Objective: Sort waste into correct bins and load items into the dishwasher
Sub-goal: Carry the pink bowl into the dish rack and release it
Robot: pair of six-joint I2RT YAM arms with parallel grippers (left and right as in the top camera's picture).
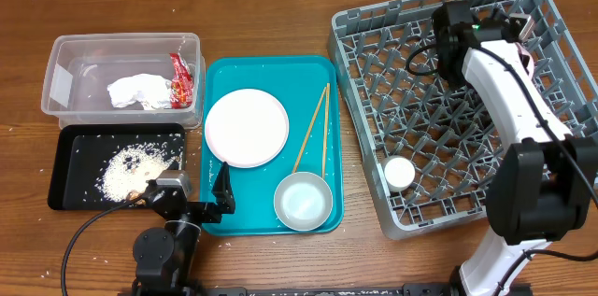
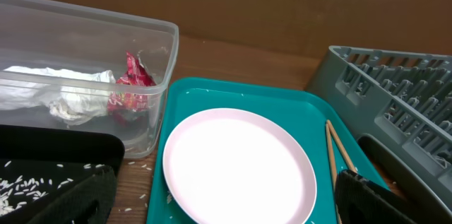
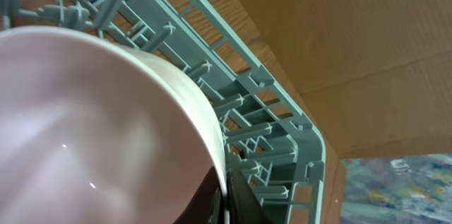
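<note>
Right fingers [image 3: 244, 206] pinch pink bowl [image 3: 92, 132] (obscured overhead)

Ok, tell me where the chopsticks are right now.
The chopsticks lie on the teal tray, mid-frame in the overhead view, between the round plate and the grey dish rack, their near ends by the greyish-white bowl.

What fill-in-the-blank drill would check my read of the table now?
The wrapper and napkin lie in the ____ tub.
The rice crumbs lie in the ____ tray.
The plate and chopsticks rest on the ____ tray.
The white cup stands inside the ____ dish rack.
Missing: clear; black; teal; grey.
</note>
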